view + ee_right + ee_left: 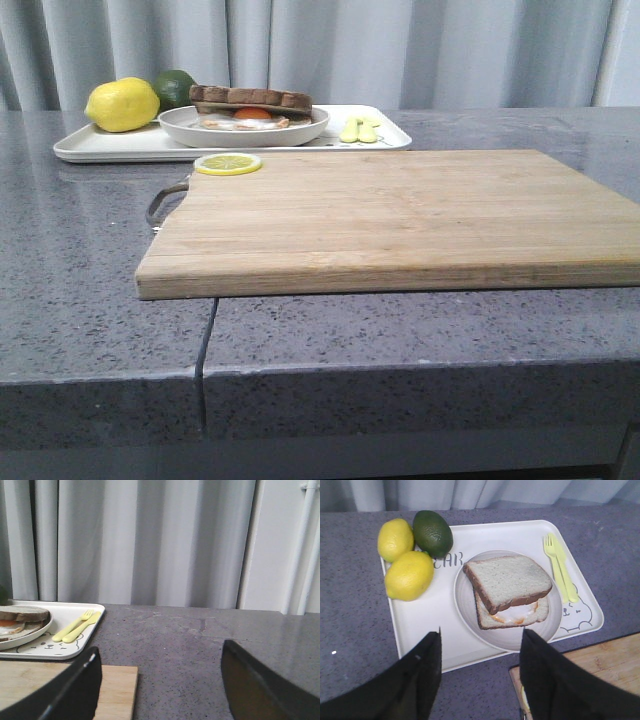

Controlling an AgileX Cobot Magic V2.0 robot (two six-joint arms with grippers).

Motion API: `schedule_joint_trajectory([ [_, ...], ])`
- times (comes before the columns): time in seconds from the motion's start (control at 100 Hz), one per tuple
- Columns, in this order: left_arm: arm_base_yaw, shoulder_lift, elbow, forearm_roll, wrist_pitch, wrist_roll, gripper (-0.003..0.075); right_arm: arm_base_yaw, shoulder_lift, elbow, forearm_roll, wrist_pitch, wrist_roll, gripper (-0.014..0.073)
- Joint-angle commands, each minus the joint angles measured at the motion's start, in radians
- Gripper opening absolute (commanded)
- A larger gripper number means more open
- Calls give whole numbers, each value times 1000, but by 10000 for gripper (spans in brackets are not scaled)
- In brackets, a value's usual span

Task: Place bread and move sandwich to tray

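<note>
On the far left of the grey speckled stone counter (80, 260) lies the large flat white rectangular tray (110, 145) with rounded corners and a line-drawn bear print. At its left end sit two yellow lemons (409, 575) and a dark green avocado (433, 533), touching one another. Next along, the round white shallow plate (245, 130) rests on the tray, carrying the sandwich (507, 590): a square brown-crusted bread slice (506, 580) with pale speckled crumb lies askew on top of a white fried egg with orange yolk, over a lower slice. Near the tray's right end lie a pale yellow plastic fork and knife (560, 567), side by side. Nearer than the tray, a tan wooden cutting board (400, 215) spans the counter, a lemon slice (228, 163) at its far left corner. The left gripper (480, 675) hangs above the tray's near edge, its black fingers spread with nothing between them. The right gripper (160, 680) hovers over the board's right part, fingers likewise wide apart and holding nothing.
</note>
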Motion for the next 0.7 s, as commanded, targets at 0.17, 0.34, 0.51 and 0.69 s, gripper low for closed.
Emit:
schedule_joint_trajectory([
  [0.17, -84, -241, 133, 5, -115, 40, 337, -8, -1, -25, 3, -82, -4, 508],
  [0.34, -137, -401, 369, 5, -302, 52, 337, -8, -1, -25, 12, -82, -4, 508],
  [0.51, -173, -597, 699, 5, -525, 52, 337, -8, -1, -25, 12, -82, -4, 508],
  [0.69, -196, -799, 1045, 3, -772, 52, 337, -8, -1, -25, 12, -82, -4, 508],
])
